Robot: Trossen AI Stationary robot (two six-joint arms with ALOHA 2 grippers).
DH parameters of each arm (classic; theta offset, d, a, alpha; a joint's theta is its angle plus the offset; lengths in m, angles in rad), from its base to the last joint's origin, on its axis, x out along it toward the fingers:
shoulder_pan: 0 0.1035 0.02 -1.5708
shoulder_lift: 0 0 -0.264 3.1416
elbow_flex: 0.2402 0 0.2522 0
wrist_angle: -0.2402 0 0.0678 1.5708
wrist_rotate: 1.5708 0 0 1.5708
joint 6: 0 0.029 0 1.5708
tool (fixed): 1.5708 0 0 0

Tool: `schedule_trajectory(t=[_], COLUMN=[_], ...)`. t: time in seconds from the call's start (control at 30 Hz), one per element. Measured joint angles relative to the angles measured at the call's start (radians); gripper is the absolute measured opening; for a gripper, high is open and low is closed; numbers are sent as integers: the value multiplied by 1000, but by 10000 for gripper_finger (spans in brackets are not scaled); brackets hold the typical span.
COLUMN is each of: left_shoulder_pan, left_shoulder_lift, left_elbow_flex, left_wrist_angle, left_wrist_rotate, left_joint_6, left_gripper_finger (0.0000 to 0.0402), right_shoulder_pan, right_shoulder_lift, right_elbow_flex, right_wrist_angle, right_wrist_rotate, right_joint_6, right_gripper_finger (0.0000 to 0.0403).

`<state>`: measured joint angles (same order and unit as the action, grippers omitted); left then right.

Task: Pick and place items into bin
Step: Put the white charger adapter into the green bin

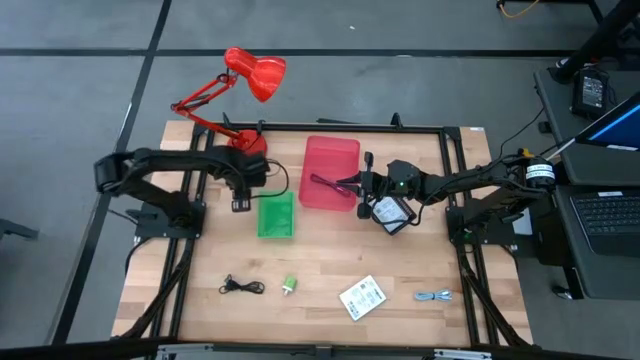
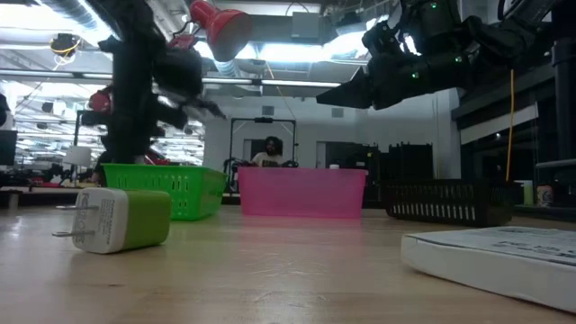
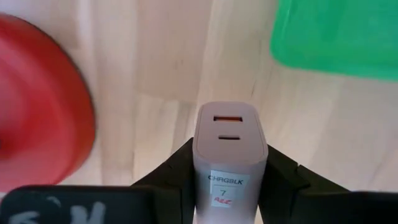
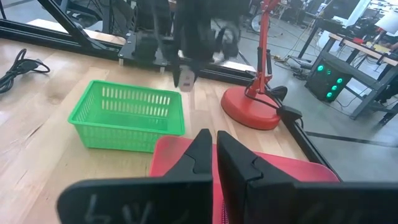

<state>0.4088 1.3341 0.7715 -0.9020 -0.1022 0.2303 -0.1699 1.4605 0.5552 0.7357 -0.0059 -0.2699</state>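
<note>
Two end effectors at work. Left end effector [image 1: 243, 190] is clamped on a white charger [image 3: 229, 155], held above bare desk between the lamp base [image 1: 247, 140] and the green basket [image 1: 277, 216]; the basket sits at its 4 o'clock in the high view. Right end effector [image 1: 352, 184] hangs over the pink bin [image 1: 330, 172] near its 3 o'clock rim, fingers [image 4: 200, 154] pressed nearly together. A thin maroon cable [image 1: 325, 182] shows at its tip over the bin; whether it is pinched there I cannot tell.

Doing the step well, as a judgement: carry the charger toward 4 o'clock until it is fully inside the basket rim, lower before release so it does not bounce off the mesh wall, and keep clear of the lamp arm [image 1: 200, 95]. The right arm should let go only once it is well inside the bin walls.

Four items lie loose along the 6 o'clock side of the desk [image 1: 330, 250]: black cable [image 1: 241, 286], green plug [image 1: 290, 284], white packet [image 1: 362, 297], blue-grey cable [image 1: 435, 296]. Another white packet [image 1: 392, 212] lies under the right arm.

Desk is light wood with a black frame. Low view shows a large lit workshop; a person sits far back behind the bin. A black basket [image 2: 450, 202] stands at the right.
</note>
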Motion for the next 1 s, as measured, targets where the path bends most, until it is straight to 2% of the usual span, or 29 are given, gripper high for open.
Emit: schedule_trajectory(t=[0.47,0.6,1.0], left_shoulder_pan=[-9,-43,-179], left_shoulder_lift=[-393,-477,-572], left_elbow_flex=[1,1,-44], left_wrist_angle=[85,140,284], left_wrist_rotate=[178,192,163], left_joint_6=[-113,-135,-101], left_gripper_finger=[112,112,112], right_shoulder_pan=[0,0,0], right_shoulder_lift=[0,0,0], right_elbow_flex=[0,0,0], right_wrist_angle=[0,0,12], right_wrist_rotate=[0,0,0], right_joint_6=[0,0,5], right_gripper_finger=[7,7,7])
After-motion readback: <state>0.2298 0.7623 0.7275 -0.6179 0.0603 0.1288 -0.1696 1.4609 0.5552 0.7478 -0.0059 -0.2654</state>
